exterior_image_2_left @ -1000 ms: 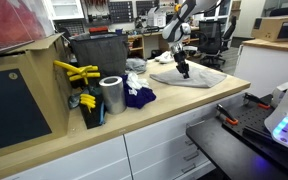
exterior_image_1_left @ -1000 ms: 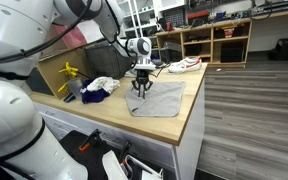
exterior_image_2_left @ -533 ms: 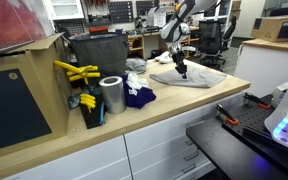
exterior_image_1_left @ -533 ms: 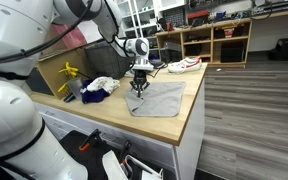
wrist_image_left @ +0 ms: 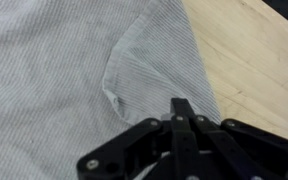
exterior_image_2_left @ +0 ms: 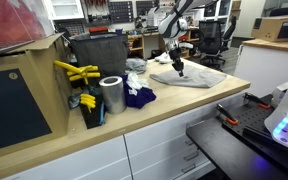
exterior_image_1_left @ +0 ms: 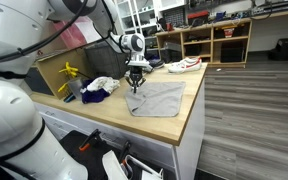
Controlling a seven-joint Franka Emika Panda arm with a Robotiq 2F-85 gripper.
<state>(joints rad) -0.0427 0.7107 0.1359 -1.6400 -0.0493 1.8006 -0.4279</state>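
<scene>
The gripper (wrist_image_left: 182,108) is squeezed shut on nothing, just above the gray cloth (wrist_image_left: 64,60). The cloth lies spread out on the wooden counter (wrist_image_left: 254,70), near its edge

Bare countertop (exterior_image_2_left: 174,94) is left open at 6 o'clock of the gripper (exterior_image_2_left: 180,72); at 9 o'clock, passage is blocked by piled clothes (exterior_image_2_left: 137,95) and a tin (exterior_image_2_left: 111,95).
</scene>
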